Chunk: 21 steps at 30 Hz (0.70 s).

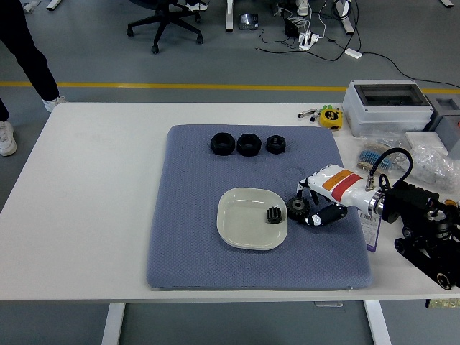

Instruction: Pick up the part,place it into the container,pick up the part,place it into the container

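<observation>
A white square dish (248, 228) sits on the blue-grey mat (194, 215) with one small black gear (273, 215) inside near its right rim. A second black gear (297, 208) lies on the mat just right of the dish. My right hand (307, 206) comes in from the right and its fingers are curled around this gear, which still rests on the mat. Three black ring-shaped parts (248, 144) stand in a row at the mat's far side. My left arm is out of view.
A grey plastic box (384, 106), a yellow tape measure (330, 116), bags of small parts (431, 158) and a label card (369, 226) crowd the table's right side. A person's leg (29, 50) stands at the far left. An office chair (165, 21) is behind.
</observation>
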### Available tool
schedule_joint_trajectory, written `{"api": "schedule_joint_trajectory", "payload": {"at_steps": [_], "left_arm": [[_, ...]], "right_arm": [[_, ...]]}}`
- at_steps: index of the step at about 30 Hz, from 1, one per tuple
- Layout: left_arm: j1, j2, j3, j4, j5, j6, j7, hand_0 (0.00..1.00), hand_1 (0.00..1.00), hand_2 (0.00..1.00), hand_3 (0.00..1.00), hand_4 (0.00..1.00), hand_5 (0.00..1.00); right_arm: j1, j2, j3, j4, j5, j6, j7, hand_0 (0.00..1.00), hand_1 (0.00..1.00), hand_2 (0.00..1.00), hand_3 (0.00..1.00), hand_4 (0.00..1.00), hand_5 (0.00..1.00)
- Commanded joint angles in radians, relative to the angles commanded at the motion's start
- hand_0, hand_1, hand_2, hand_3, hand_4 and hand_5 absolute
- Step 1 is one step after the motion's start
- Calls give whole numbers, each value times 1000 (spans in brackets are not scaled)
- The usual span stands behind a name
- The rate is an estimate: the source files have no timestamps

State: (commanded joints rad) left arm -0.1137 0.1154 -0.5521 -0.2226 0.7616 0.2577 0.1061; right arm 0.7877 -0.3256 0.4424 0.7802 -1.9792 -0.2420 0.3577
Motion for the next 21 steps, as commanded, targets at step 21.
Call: {"api": "schedule_joint_trajectory", "payload": {"at_steps": [21], "left_arm": [[6,-1,-6,1,9,0,3,683,656,653,555,623,586]], "right_arm": [[-16,-14,59,10,40,6,8,54,103,239,481,690,483]]}}
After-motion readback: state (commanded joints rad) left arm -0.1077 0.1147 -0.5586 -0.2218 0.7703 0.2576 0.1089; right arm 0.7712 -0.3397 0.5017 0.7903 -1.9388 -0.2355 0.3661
